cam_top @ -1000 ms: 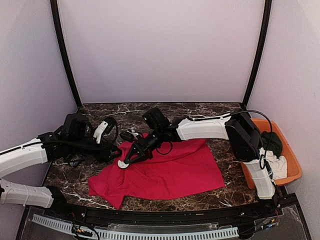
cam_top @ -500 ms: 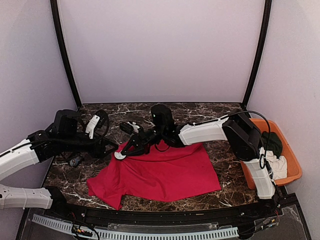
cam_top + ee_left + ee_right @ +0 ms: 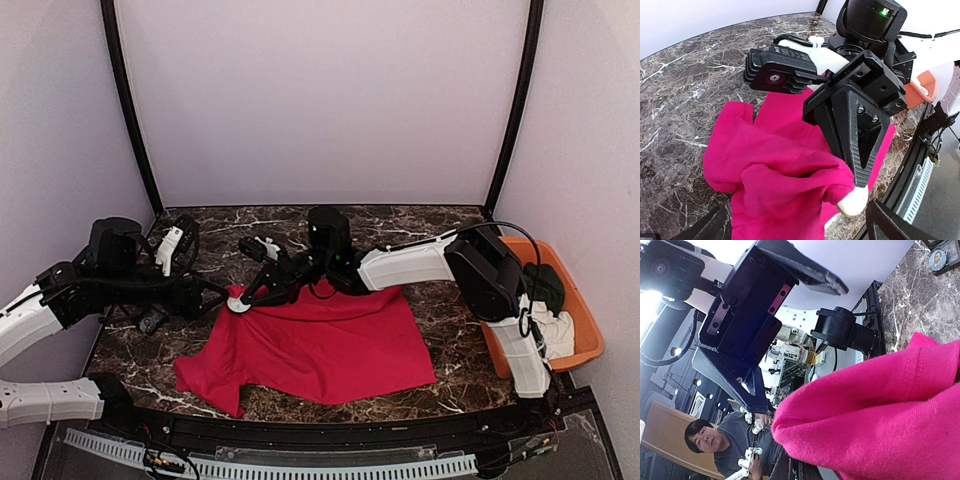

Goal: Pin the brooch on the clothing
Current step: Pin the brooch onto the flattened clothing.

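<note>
**A:** Where's the shirt [image 3: 330,340] now?

**B:** It's spread across the middle of the counter [image 3: 440,225]. Its corner at about 10 o'clock is bunched up off the surface, and both arms meet there.

**A:** And the grippers?

**B:** The left gripper [image 3: 799,207] is wide, with a finger on either side of the bunch, and I can't see it touching anything. The right gripper [image 3: 250,280] is shut. Cloth heaps against its lower finger, and as far as I can tell it is pinched.

**A:** How will the shirt handle?

**B:** I'd say it's light, limp and soft. It should sag from any hold and slide easily on the polished counter. It isn't fragile, but a pin needs a taut patch. I'd pinch deep into a fold near that 10 o'clock hem, because thin cloth slips out of a shallow grip.

**A:** Any sign of the brooch [image 3: 938,259]?

**B:** Probably. There's a small round framed piece lying on the counter, at 1 o'clock in the right wrist view. It looks stiff and flat, so I'd take it by its rim.
</note>
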`<state>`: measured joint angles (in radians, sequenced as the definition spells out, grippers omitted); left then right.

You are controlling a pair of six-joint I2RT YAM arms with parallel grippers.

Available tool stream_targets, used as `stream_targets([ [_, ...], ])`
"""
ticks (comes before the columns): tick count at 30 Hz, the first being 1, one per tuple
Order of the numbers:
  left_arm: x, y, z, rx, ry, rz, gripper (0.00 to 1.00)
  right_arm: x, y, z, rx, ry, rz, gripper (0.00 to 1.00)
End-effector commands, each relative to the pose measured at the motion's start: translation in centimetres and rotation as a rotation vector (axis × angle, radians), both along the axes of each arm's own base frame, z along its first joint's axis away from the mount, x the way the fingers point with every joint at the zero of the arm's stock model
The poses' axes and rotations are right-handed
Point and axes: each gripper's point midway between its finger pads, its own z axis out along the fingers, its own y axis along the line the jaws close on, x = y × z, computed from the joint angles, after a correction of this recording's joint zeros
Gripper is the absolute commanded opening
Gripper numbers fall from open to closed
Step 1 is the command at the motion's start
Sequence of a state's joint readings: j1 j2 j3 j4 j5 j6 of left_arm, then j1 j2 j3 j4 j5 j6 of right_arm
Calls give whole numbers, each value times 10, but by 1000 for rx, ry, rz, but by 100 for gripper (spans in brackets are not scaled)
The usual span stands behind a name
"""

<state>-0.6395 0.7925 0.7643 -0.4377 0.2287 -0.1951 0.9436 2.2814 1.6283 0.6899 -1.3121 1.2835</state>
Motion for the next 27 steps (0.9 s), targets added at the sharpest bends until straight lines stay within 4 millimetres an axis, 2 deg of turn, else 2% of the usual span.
stream_targets([
  [1,-17,-3,-2,-20,55,-59,92,0,-3,2,35,-32,10,0],
  [7,-23,-19,-4,-104,82,-128,89,1,-2,1,28,-35,10,0],
  [10,-22,-25,-10,-132,120,-145,75,1,-3,2,26,-35,9,0],
  [13,-23,-30,-9,-179,153,-165,67,0,-4,2,23,-38,9,0],
  [18,-19,-24,-6,-265,174,-147,62,0,-5,4,22,-47,6,0],
  [19,-19,-25,0,-300,173,-159,61,-1,-5,4,22,-48,7,0],
  [22,-14,-20,-1,-352,187,-141,58,0,-5,3,18,-46,7,0],
  [27,-15,-24,-9,-364,223,-173,53,-1,-5,2,13,-46,8,0],
])
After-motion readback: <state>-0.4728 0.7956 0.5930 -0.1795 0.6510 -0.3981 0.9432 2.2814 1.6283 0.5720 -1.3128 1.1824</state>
